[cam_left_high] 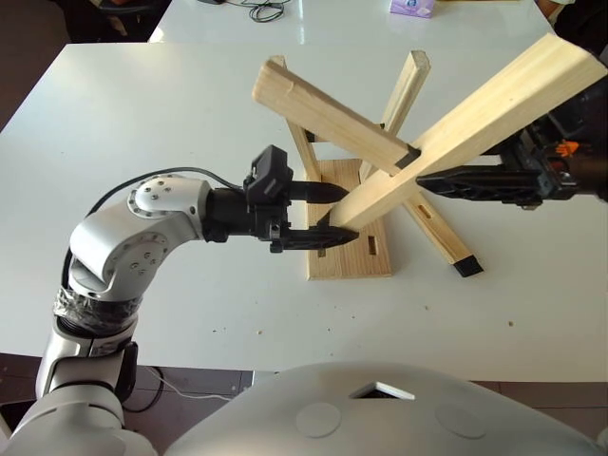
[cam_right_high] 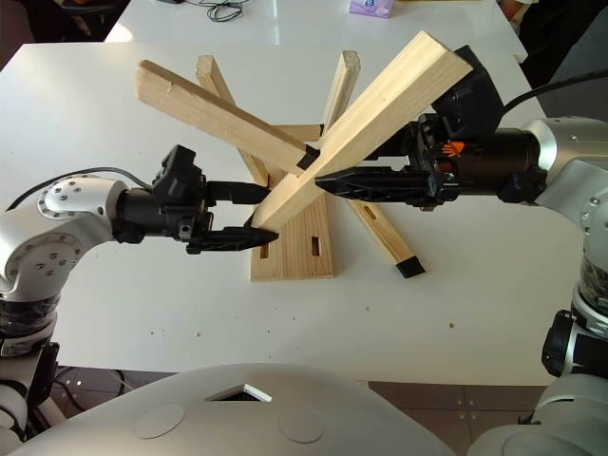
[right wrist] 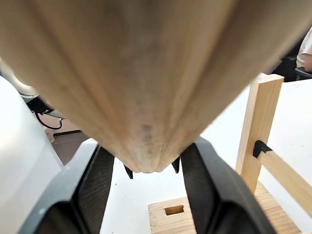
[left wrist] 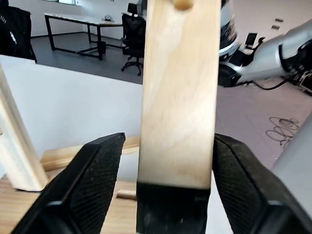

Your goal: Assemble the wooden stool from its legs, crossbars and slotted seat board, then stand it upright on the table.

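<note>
Risk, nearest first: the left end effector point(cam_right_high: 272, 213) only straddles the low end of the long leg point(cam_right_high: 380, 104). The left wrist view shows one finger point(left wrist: 243, 195) against the wood and a gap at the other, so it is released, guiding and not gripping. The leg could pivot or slide sideways there if pushed down. That low end looks dark like a foot cap, so it may be the wrong end to offer to the seat board point(cam_right_high: 304, 256); I cannot tell. The board lies flat and loose on the desk point(cam_right_high: 456, 285) with its slot point(cam_right_high: 314, 245) open. An off-line press would likely skate the board rather than seat anything. The right end effector point(cam_right_high: 328, 171) is clenched on the leg partway up and seems to carry all the weight. The long overhang beyond the grip could twist it in the pads. Just behind, a crossbar is fitted into the long leg, so any swing carries it along. Pose: left arm is bent at the elbow, forearm level, reaching inward over the board's near edge. Right arm comes in level from the opposite side, fingers pointing toward the left one. The leg is tilted, low end just above the board, high end up and away to the right.
</note>
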You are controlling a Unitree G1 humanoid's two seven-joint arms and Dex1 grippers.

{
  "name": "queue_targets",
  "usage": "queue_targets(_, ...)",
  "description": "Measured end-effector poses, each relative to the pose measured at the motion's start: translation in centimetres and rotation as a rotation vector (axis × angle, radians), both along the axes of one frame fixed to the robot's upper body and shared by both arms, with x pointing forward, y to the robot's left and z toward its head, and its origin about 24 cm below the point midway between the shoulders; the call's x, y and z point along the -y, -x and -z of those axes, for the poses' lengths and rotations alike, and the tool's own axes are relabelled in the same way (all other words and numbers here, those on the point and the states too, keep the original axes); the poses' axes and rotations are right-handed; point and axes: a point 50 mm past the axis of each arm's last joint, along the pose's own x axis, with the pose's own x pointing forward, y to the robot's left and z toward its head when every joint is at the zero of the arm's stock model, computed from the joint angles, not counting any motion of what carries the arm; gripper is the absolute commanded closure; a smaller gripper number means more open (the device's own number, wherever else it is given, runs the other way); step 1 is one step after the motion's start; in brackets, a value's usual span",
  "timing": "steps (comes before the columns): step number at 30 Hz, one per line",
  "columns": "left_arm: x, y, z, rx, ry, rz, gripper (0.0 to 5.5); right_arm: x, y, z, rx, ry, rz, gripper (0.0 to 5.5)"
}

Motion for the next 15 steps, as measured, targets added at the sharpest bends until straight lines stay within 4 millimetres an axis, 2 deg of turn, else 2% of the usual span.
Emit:
queue_targets(3, -0.6, -0.3, 1.7, 0.05, -0.094, -0.023, 1.7, 0.8, -0.6, -0.1, 0.058, 0.03, 0.071, 3.49)
queue_targets(8, -2.0, 0.5, 4.3, 0.105, -0.227, 0.023, 1.7, 2.3, -0.7, 0.9, 0.147, 0.162, 0.129, 3.49)
queue_targets(15, -2.2, 0.9, 5.3, 0.145, -0.268, 0.041, 1.7, 2.7, -0.2, 5.5, 0.196, 0.366, 0.093, 3.49)
